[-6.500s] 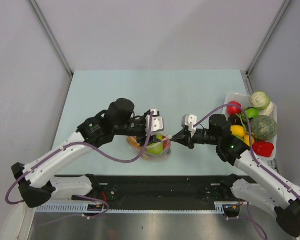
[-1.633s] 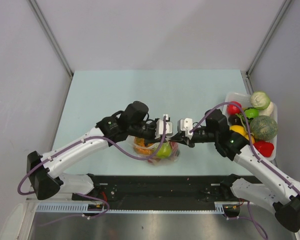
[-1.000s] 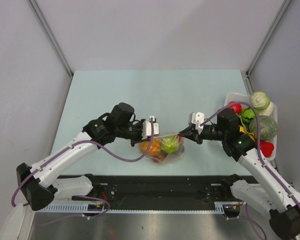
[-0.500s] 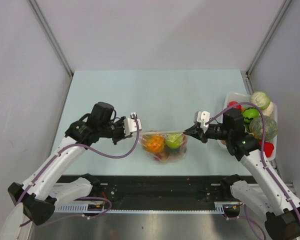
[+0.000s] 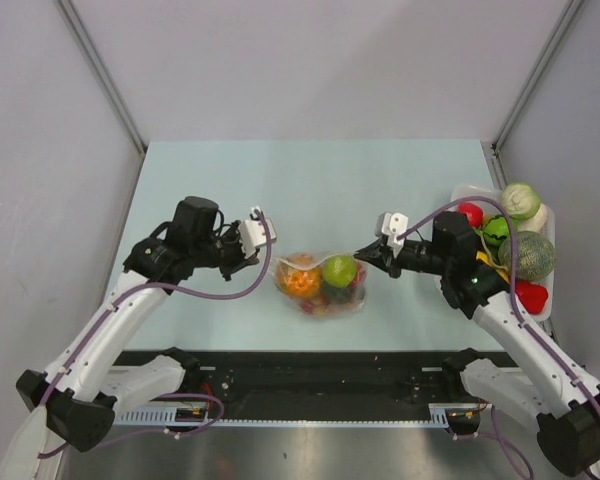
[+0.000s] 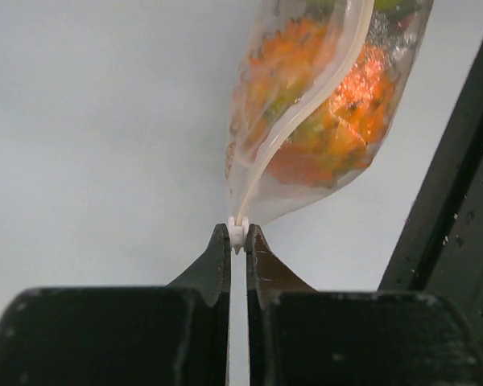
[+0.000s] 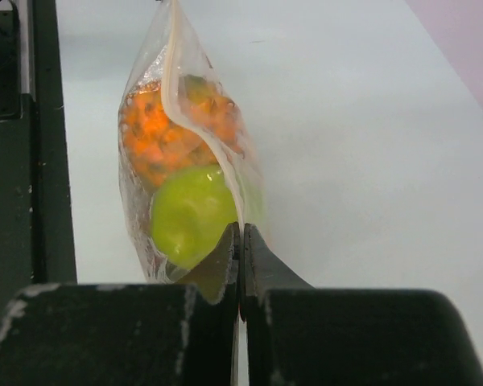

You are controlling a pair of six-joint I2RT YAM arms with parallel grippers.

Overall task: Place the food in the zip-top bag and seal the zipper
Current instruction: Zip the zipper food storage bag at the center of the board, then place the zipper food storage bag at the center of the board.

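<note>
The zip-top bag, filled with food, is held between both grippers: opposite ends of the zipper are pinched by the left gripper and the right gripper.

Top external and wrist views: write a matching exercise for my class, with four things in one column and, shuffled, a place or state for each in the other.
Column one
1. left claw
2. right claw
3. green apple
4. white tray

Column two
A. holds the unbagged food
B. pinches the zip-top bag at the end nearer the orange piece
C. lies inside the zip-top bag
D. pinches the zip-top bag at the end nearer the green apple

Pairs: 1-B, 2-D, 3-C, 4-A
</note>
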